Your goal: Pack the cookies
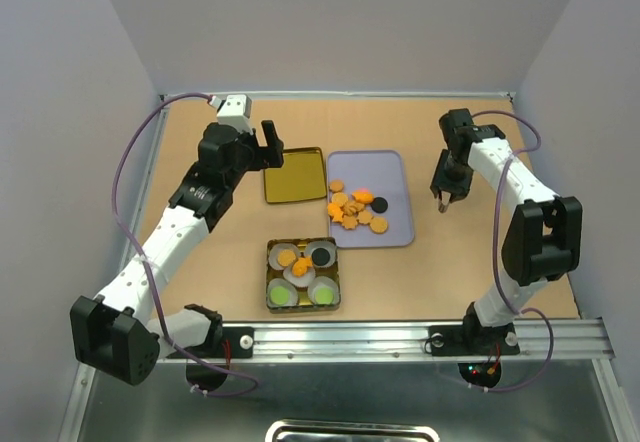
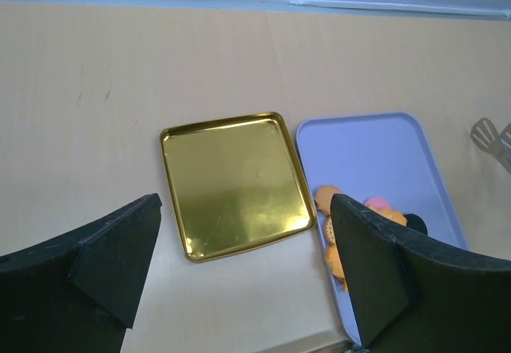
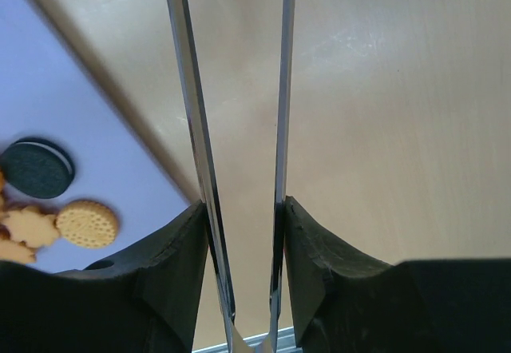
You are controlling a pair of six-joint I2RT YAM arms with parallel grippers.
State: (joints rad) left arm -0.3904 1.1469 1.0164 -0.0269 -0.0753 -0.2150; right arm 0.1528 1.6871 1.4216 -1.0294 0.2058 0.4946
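Metal tongs (image 3: 192,89) sit pinched in our right gripper (image 1: 447,184), beside the tray (image 1: 392,167) of cookies (image 1: 353,210); we should swing over, lower gently, squeeze one cookie's edges. Left gripper (image 1: 268,147) gapes wide, empty.

Bright, even light; soft shadows

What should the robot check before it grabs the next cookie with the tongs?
1. The tongs sit in the right gripper: ok.
2. The tongs are above the cookies: not ok, they hang over the table beside the tray.
3. There are cookies waiting on the tray: ok.
4. The tin is open, with its lid lying apart: ok.
5. The left gripper has its jaws open and empty: ok.
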